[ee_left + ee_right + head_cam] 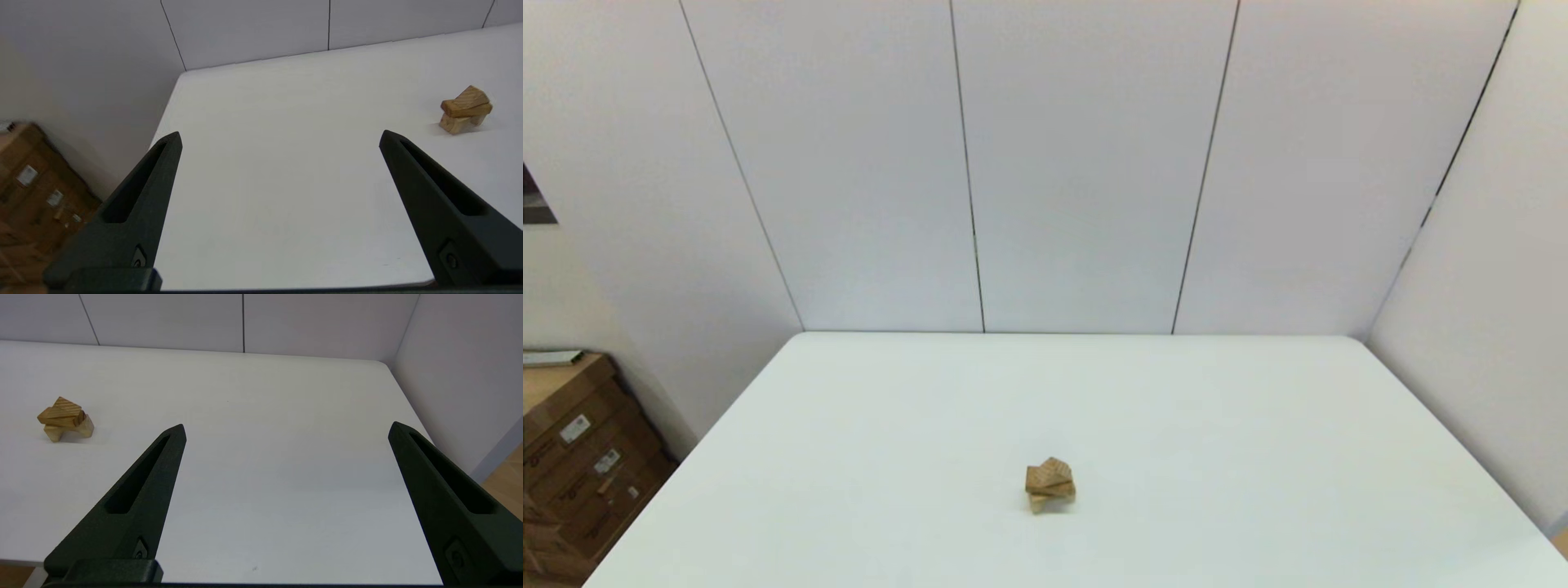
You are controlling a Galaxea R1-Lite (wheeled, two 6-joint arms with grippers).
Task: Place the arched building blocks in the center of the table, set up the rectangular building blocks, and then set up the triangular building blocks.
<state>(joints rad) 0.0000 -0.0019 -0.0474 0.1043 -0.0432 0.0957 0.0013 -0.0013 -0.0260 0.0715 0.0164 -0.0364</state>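
Observation:
Three wooden blocks stand stacked near the middle of the white table (pixel 1258 441). The arched block (pixel 1039 502) is at the bottom with its notch facing down. The rectangular block (pixel 1049 488) lies flat across it, and the triangular block (pixel 1055 469) rests on top. The left wrist view shows the same stack: arched block (pixel 455 123), rectangular block (pixel 466 109), triangular block (pixel 472 96). My left gripper (pixel 280 134) is open and empty, well to the left of the stack. My right gripper (pixel 287 425) is open and empty, well to its right. Neither arm shows in the head view.
Brown cardboard boxes (pixel 572 457) sit on the floor off the table's left edge. White wall panels (pixel 1086 180) close the far side, and a partition (pixel 1486 310) runs along the right edge. Bare tabletop surrounds the stack.

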